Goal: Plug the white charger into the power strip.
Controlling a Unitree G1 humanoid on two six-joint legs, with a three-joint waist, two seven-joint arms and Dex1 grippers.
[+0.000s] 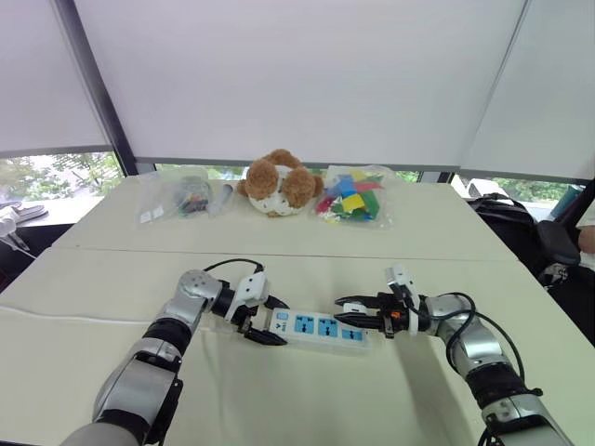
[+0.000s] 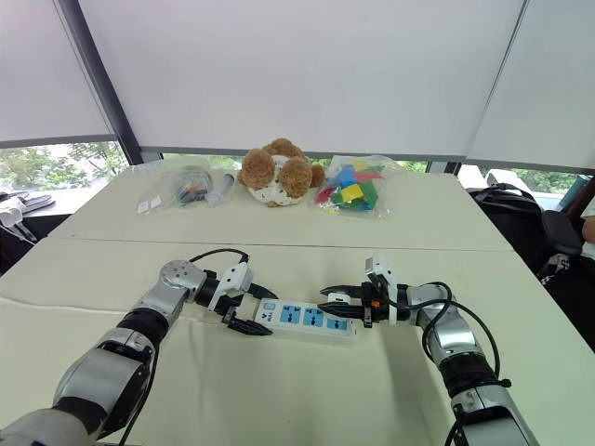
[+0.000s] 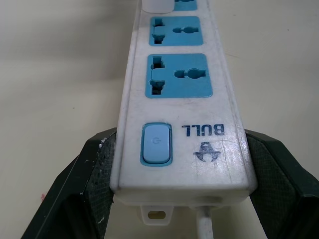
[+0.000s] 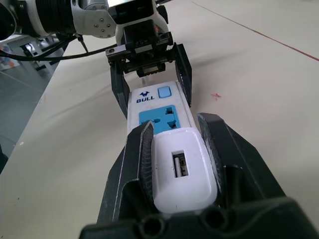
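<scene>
Both jaws clamp power strip (image 1: 316, 326) and white charger (image 4: 183, 169) on cream table (image 1: 279, 390).

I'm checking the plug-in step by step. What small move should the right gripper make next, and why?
Probably press the white charger down into the socket beneath it. The right gripper clamps it over the power strip, which the left gripper steadies at the button end.

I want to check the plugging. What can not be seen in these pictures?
- Prongs of the white charger: hidden under its body, in the right hand.
- Third socket of the power strip: cut off by the left wrist view's edge.
- Contents of the clear bag: too small.
</scene>
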